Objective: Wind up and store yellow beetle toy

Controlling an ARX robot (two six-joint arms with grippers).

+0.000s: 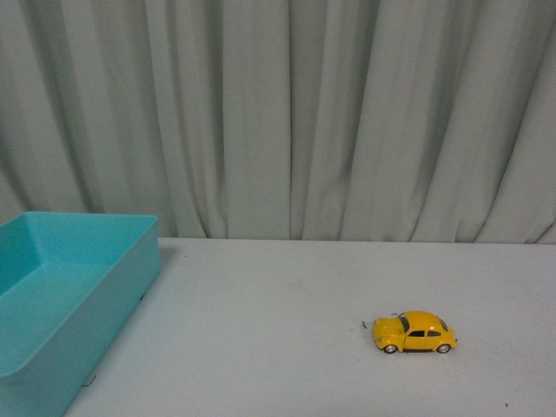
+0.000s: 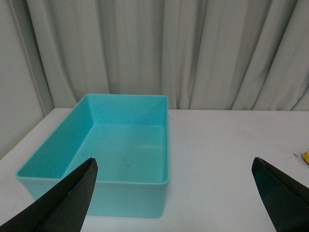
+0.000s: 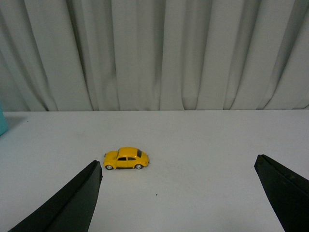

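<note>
Toy first: the yellow beetle toy (image 1: 414, 332) stands on its four wheels on the pale table (image 1: 287, 287), in the lower right of the front view. It is side-on to that camera, in the open and touching nothing else. A tiny dark speck (image 1: 363, 326) lies just left of it, too small for me to tell what it is.

Over in the lower left of the same frame sits a turquoise bin (image 1: 61, 287), open-topped, well apart from the car. One corner of it runs out of the picture. A grey-white curtain (image 1: 304, 113) hangs in folds behind the table and fills the upper half of the frame.

The left wrist camera looks over the bin (image 2: 120, 145). Its floor is bare but for a small dark dot. The left gripper (image 2: 174, 160) is spread wide and holds nothing, its two black fingers (image 2: 72, 198) far apart. A sliver of yellow (image 2: 306, 156) shows at the edge of that picture.

The right wrist camera faces the car (image 3: 126, 158). The car sits on the table beyond the right gripper (image 3: 178, 159), nearer one of the black fingers (image 3: 77, 203) than the other. This gripper is also spread wide and empty, and it does not touch the toy.
</note>
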